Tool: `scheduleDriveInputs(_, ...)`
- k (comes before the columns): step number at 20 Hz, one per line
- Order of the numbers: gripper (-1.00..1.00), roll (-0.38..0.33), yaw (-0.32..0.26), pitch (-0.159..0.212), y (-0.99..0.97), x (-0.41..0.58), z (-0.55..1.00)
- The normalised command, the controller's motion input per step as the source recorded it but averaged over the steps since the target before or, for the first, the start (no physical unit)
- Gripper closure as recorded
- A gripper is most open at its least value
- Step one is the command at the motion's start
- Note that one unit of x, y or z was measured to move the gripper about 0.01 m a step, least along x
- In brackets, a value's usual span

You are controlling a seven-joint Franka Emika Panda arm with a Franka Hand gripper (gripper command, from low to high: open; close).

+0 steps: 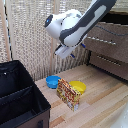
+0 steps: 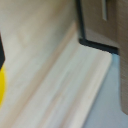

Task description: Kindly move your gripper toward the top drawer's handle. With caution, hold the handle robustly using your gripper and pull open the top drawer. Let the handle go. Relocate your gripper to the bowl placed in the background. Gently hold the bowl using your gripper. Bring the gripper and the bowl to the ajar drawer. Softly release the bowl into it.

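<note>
The dark dresser stands at the exterior view's right. Its top drawer (image 1: 111,34) looks shut, with the slim silver handle (image 1: 103,41) across its front. The blue bowl (image 1: 52,81) sits on the wooden table near the back screen, next to a yellow bowl (image 1: 78,87). My gripper (image 1: 78,50) hangs under the white and grey arm, in the air left of the top drawer and above the bowls. Its two blue tips stand apart and hold nothing. The wrist view shows table planks and the dresser's dark lower corner (image 2: 95,44); the fingers and the blue bowl are out of that view.
A colourful printed box (image 1: 68,94) stands in front of the two bowls. A large black case (image 1: 20,97) fills the exterior view's left. The lower drawer (image 1: 109,61) has a like bar. A woven screen (image 1: 30,35) closes the back. A yellow edge (image 2: 2,92) shows in the wrist view.
</note>
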Motion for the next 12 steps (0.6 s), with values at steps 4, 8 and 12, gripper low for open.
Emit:
scheduleDriveInputs(4, -1.00, 0.375, -0.094, -0.035, 0.37, 0.286, -0.01)
scheduleDriveInputs(8, -1.00, 0.375, -0.173, 0.108, 0.19, 0.346, -0.06)
scheduleDriveInputs(12, -1.00, 0.369, -0.207, 0.196, 0.07, 0.261, -0.07)
